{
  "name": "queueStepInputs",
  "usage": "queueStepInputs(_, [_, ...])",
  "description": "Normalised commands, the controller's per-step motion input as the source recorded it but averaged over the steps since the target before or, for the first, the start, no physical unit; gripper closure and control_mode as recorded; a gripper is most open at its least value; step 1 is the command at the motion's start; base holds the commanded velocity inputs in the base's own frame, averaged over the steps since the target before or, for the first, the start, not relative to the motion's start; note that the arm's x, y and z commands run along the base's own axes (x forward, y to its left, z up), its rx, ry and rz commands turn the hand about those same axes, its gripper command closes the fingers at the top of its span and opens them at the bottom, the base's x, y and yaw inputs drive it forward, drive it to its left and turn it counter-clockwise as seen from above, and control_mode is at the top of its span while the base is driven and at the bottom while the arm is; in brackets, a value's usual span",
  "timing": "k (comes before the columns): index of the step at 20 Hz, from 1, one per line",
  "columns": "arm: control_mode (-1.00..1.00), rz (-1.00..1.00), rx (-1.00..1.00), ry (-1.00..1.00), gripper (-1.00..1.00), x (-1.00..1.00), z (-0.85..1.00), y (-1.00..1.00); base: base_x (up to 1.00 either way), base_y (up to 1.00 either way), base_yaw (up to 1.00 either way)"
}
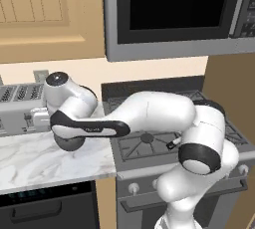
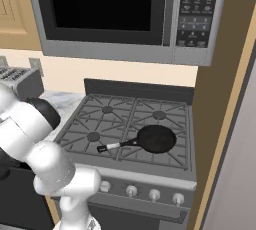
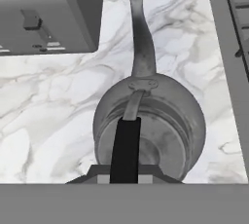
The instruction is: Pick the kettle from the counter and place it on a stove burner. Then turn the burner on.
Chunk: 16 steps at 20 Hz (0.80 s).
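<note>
The kettle [image 3: 160,121] is a squat dark-grey pot seen from above in the hand view, its long spout pointing toward the top of that view. Its black handle [image 3: 125,145] runs down between my fingers, and my gripper [image 3: 125,173] is shut on it. In the left base view the arm reaches left over the counter [image 1: 40,163], and the kettle [image 1: 69,144] shows as a dark shape under the hand. Whether its base touches the marble I cannot tell. Stove burners [image 2: 93,136] sit under grey grates to the right.
A silver toaster [image 1: 22,108] stands close behind and left of the kettle. A black frying pan [image 2: 156,138] covers the front right burner. Round knobs [image 2: 131,190] line the stove front. A microwave [image 2: 115,14] hangs low over the stove.
</note>
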Motion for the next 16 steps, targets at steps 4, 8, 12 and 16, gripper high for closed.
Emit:
queueStepInputs(4, [-1.0,-0.02,0.0,-0.09,1.0,-0.53,0.44,-0.62,0.0,0.0,0.0])
queueStepInputs(8, [-1.0,-0.05,0.0,-0.04,1.0,-0.44,0.29,-0.67,0.0,0.0,0.0])
queueStepInputs(12, [-1.0,-0.07,0.0,0.0,1.0,-0.26,0.28,-0.79,0.0,0.0,0.0])
queueStepInputs(16, [-1.0,-0.08,0.0,0.0,1.0,-0.21,0.37,-0.93,0.0,0.0,0.0])
